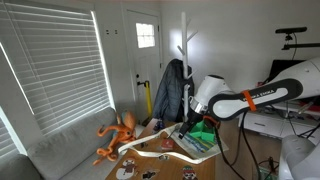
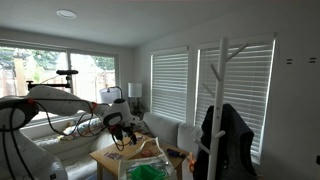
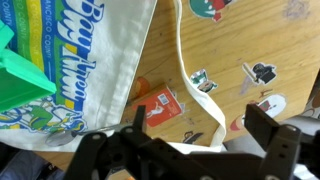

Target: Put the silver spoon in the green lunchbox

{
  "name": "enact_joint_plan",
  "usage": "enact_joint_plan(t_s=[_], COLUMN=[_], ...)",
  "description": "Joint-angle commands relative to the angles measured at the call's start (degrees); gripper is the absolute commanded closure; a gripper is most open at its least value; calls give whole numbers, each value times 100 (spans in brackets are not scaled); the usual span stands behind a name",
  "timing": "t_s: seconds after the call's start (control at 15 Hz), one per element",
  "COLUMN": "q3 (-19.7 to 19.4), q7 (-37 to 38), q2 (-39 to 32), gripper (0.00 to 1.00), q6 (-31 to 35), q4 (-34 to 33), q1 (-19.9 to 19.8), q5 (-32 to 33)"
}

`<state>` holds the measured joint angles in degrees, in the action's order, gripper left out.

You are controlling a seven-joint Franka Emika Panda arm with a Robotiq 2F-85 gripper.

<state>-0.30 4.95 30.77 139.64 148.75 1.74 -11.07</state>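
Observation:
The green lunchbox [image 3: 22, 72] shows at the left edge of the wrist view, lying on a white printed tote bag [image 3: 95, 45]. It also shows in an exterior view [image 1: 204, 131], just below and to the right of my gripper [image 1: 190, 113]. In the wrist view my gripper [image 3: 196, 138] is open and empty. It hovers over the wooden table [image 3: 240, 35] and the bag's white strap [image 3: 190, 75]. I can make out a silver spoon in the wrist view. The gripper also shows in an exterior view [image 2: 120, 128], over the table.
An orange card [image 3: 160, 106] and several stickers [image 3: 262, 72] lie on the table. An orange plush toy [image 1: 117, 136] sits on the grey sofa [image 1: 60, 150]. A coat rack with a dark jacket [image 1: 170, 90] stands behind the table.

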Motion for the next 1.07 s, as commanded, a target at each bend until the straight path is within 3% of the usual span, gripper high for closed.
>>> enact_joint_plan(t_s=[0.0, 0.2, 0.53, 0.8, 1.0], q3=[-291, -471, -419, -481, -550], q7=[-192, -414, 1102, 2462, 3382], q2=[-784, -1436, -2573, -3142, -3108], gripper=[0, 0, 0, 0, 0], q6=[12, -82, -64, -261, -444], q4=[-650, -1232, -2094, -2369, -2361], q1=[-93, -356, -1082, -1106, -1009], q5=[-75, 266, 1135, 1544, 1578])
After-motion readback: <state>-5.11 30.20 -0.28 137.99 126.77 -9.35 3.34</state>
